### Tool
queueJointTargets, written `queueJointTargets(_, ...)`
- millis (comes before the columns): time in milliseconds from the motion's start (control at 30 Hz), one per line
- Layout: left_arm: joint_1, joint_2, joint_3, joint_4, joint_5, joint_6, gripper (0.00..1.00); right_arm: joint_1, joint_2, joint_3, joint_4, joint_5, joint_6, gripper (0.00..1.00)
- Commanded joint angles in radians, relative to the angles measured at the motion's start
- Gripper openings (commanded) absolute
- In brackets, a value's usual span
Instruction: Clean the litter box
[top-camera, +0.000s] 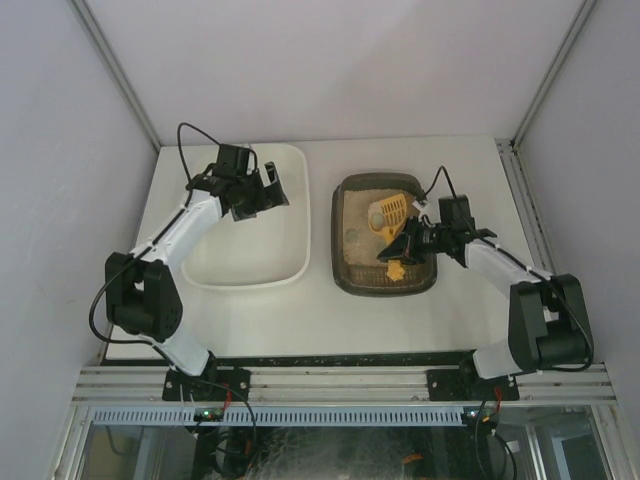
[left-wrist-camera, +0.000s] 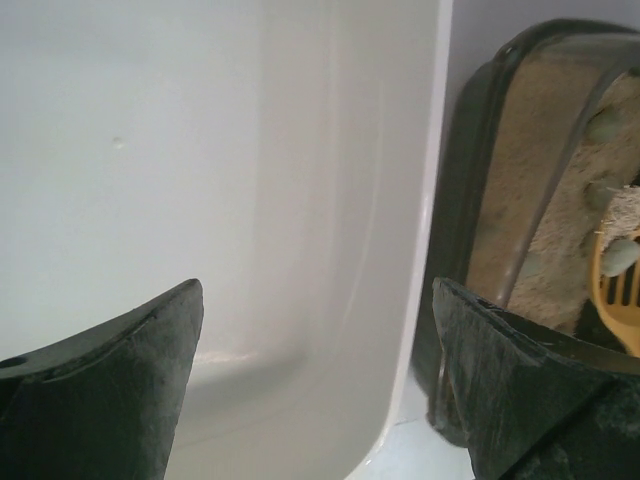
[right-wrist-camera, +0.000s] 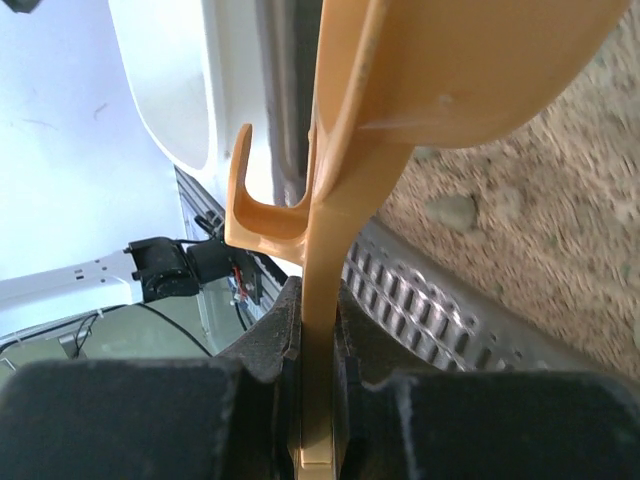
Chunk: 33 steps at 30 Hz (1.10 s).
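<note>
Over the tub's (top-camera: 245, 255) far right corner, the left claw (top-camera: 268, 190) hangs with jaws spread wide, holding nothing. Just right of the tub sits the litter box (top-camera: 343, 270), apart from that claw. Above its sand (top-camera: 362, 240), the right claw (top-camera: 405, 243) is clenched on the handle of a yellow scoop (top-camera: 388, 213), whose head lies toward the box's far end.

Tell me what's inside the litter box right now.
The litter box holds beige sandy litter, a few grey-green clumps and a yellow slotted scoop, its handle clamped in the right gripper. Litter beneath the scoop and gripper is covered; anything buried cannot be seen.
</note>
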Motion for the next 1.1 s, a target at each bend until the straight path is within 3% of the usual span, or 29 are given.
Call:
queueJointTargets(0,0.002,-0.089,0.102,-0.138,-0.074,0.18,1.0,-0.029,-0.128,-0.123,0.145,-0.03,0.02,0.0)
queueJointTargets(200,-0.006,-0.259,0.033,-0.149,-0.261,0.359,0.99,-0.094,-0.317,-0.363,0.581,-0.021,0.141,0.0)
queueJointTargets(333,-0.007,-0.34,-0.032,-0.147,-0.395,0.469,0.99,-0.103,-0.253,-0.42,0.779,-0.116,0.23,0.0)
queueJointTargets(467,-0.007,-0.399,-0.098,-0.147,-0.476,0.536,0.97,-0.144,-0.151,-0.501,1.122,-0.162,0.444,0.0)
queueJointTargets(567,-0.008,-0.434,-0.15,-0.138,-0.482,0.557,0.97,-0.091,-0.09,-0.469,1.128,-0.187,0.434,0.0)
queueJointTargets(700,-0.007,-0.459,-0.192,-0.12,-0.441,0.603,0.96,-0.115,-0.055,-0.494,1.224,-0.153,0.492,0.0)
queueJointTargets(833,-0.008,-0.458,-0.196,-0.133,-0.376,0.651,0.96,0.006,-0.077,-0.408,0.952,-0.114,0.325,0.0)
queueJointTargets(967,-0.008,-0.449,-0.194,-0.133,-0.377,0.656,0.96,-0.086,-0.07,-0.471,1.109,-0.116,0.423,0.0)
queueJointTargets(1067,-0.007,-0.438,-0.192,-0.126,-0.397,0.655,0.95,-0.03,-0.058,-0.442,1.042,-0.112,0.385,0.0)
